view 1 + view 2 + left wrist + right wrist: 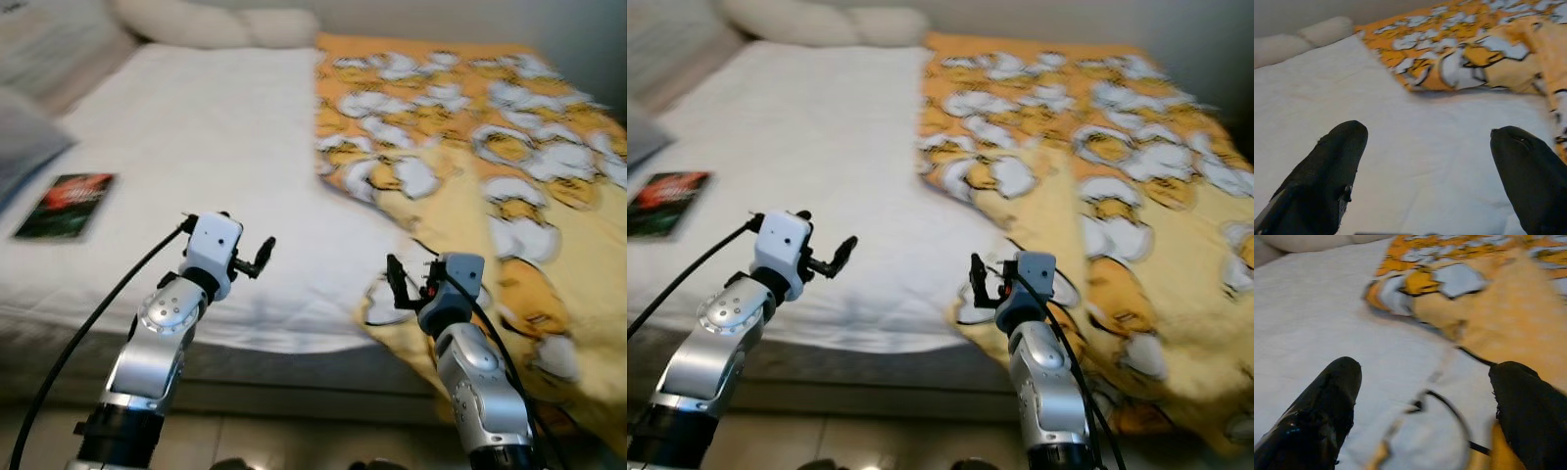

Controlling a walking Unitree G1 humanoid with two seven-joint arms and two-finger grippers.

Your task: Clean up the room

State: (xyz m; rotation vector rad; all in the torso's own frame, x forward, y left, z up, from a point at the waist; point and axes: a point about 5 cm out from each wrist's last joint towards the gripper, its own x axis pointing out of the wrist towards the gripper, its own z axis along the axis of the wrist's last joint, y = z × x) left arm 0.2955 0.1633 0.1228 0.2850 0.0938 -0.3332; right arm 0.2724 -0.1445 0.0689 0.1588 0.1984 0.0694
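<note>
Both claws released, nothing held: left gripper (263,257) hangs over the bare white sheet (216,147), right gripper (396,277) sits just at the near edge of the yellow blanket (509,166). Blanket's bunched to the bed's right side, so you're prob lined up to grab that edge & spread it. Book (67,205) lies far left

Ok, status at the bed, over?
Both hands open: left hand over white sheet, right hand at blanket edge. Book lies far left. Nothing blocking.
</note>
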